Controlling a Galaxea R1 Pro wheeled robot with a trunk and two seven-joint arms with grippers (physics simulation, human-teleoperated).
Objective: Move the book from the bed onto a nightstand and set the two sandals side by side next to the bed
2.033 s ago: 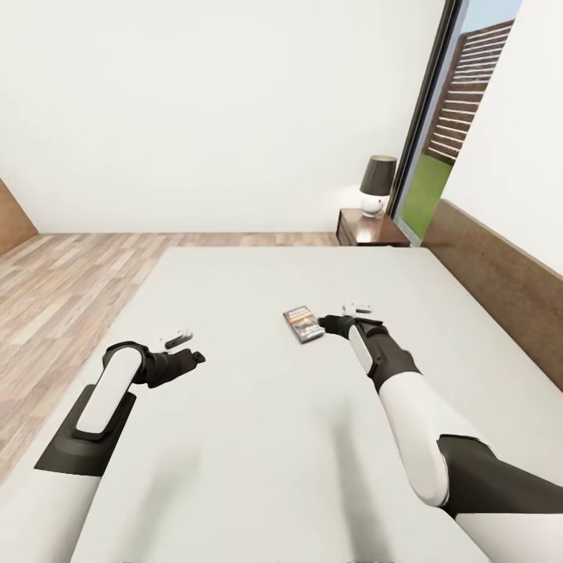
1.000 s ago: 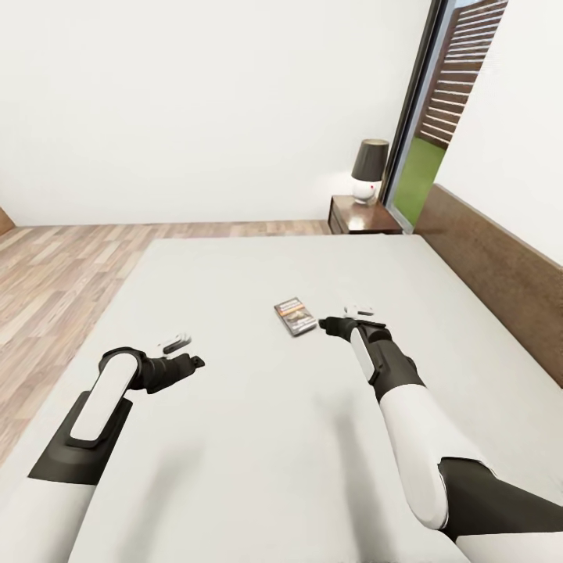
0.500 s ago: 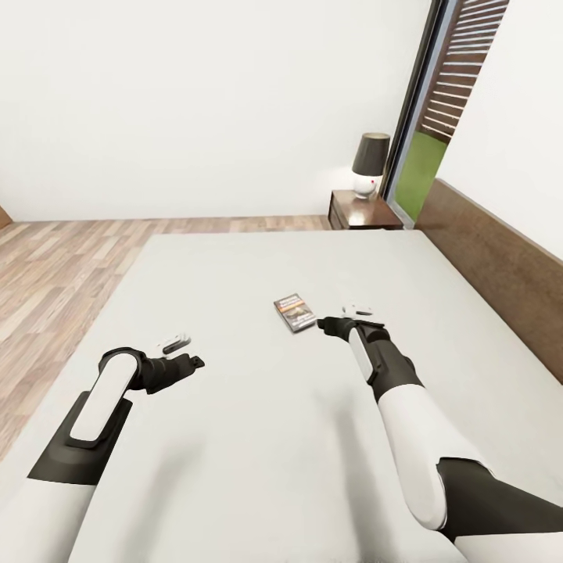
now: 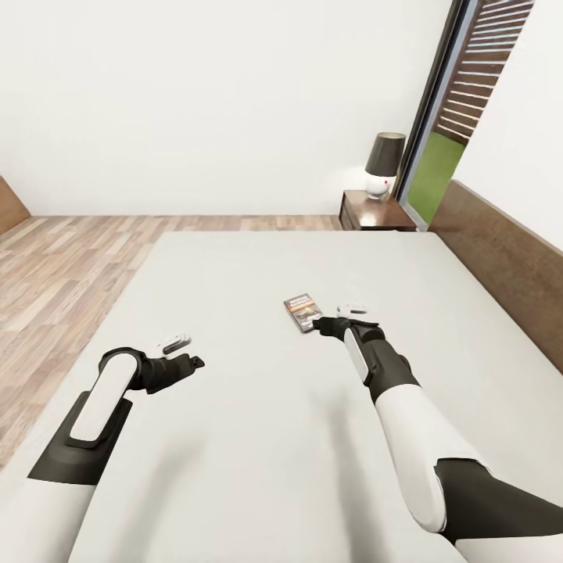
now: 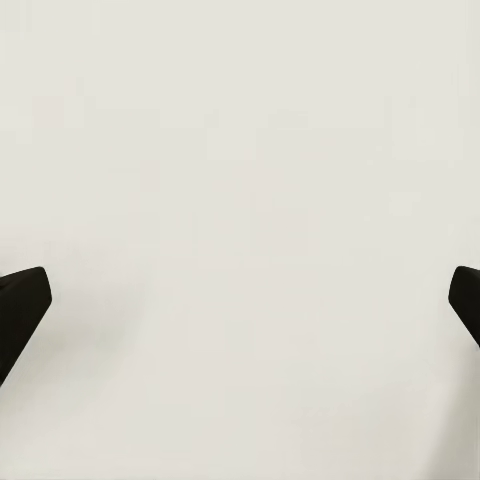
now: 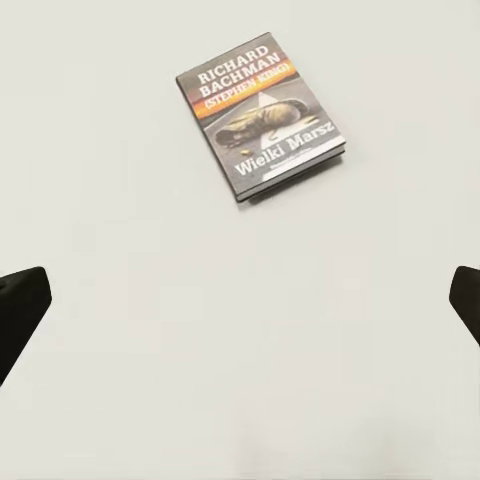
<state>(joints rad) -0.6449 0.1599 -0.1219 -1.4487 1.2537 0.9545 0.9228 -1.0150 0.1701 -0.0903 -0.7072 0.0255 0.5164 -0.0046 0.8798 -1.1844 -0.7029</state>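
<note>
The book [image 4: 303, 311] [image 6: 260, 118], a dark paperback with white lettering and an orange band, lies flat on the pale bed [image 4: 258, 407] near its middle. My right gripper [image 4: 319, 326] [image 6: 240, 300] hovers just short of the book, open, with only bare mattress between its fingers [image 6: 22, 305]. Lower left over the mattress, my left gripper [image 4: 195, 360] [image 5: 240, 300] is open too, nothing between its fingers [image 5: 22, 305]. A dark brown nightstand [image 4: 374, 213] stands at the bed's far right corner. The sandals are out of view.
A lamp [image 4: 384, 164] with a dark shade and white base stands on the nightstand. The brown headboard [image 4: 500, 266] runs along the bed's right side. A tall dark-framed window [image 4: 438, 133] shows grass and a slatted fence. Wood-plank floor [image 4: 70, 266] lies left of the bed.
The whole view has shifted as the camera moved. My right gripper has come closer to the book, its tip now almost at the book's near edge. The left arm holds its pose.
</note>
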